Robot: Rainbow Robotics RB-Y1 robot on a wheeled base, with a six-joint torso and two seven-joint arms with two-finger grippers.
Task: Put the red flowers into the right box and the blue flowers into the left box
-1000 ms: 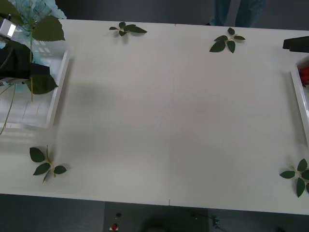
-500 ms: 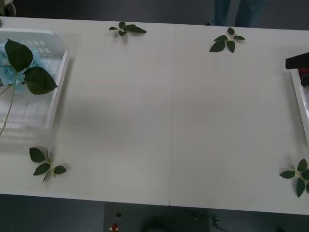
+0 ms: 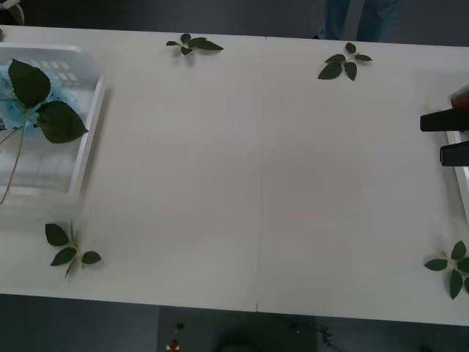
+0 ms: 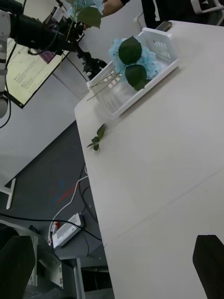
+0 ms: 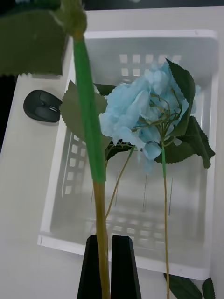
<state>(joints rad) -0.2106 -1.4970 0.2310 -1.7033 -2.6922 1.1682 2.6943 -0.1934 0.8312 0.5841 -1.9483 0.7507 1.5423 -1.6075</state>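
We see the blue flowers (image 3: 22,103) in the left box (image 3: 86,139) at upper left, the right gripper (image 3: 445,137) at the right edge

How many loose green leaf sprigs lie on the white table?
4: two loose green leaf sprigs near the far edge, one at the near left below the white slotted tray, one at the near right edge, partly cut off.

White table (image 3: 256,183) seen from above. At its left edge, the left box (image 3: 86,139) holds blue flowers (image 3: 13,110) with two large dark leaves, stems trailing toward the near side. At the right edge, the right gripper (image 3: 445,137), two black fingers parted, lies over the rim of the right box (image 3: 460,158). Four loose leaf sprigs (image 3: 69,248) lie near the table's far and near edges.
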